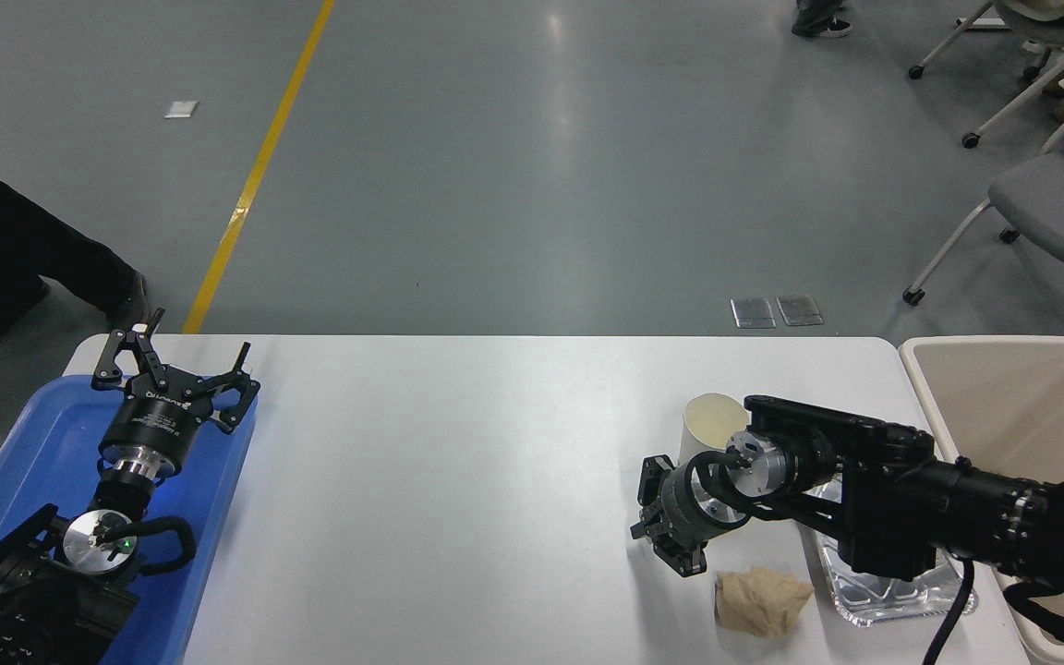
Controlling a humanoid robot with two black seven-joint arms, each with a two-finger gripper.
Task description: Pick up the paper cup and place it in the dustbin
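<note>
Paper cup (713, 427) upright on white table (458, 480), right half, mouth up, long axis vertical; right gripper (659, 531) just beside its base on the near-left side, wrist overlapping the cup's lower wall; finger spread not resolvable, so grip state cannot be told; dustbin (1021, 406) further right, at table's edge; left gripper (176, 365) splayed wide over blue tray (24, 462), well apart; right arm is clearly the nearer.

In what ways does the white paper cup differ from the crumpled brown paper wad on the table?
The white tapered paper cup stands upright with its mouth open, while the crumpled brown paper wad lies shapeless and low. The cup is smooth and farther from the camera; the wad is wrinkled and nearer. Both rest on the white table, close to the right gripper.
</note>
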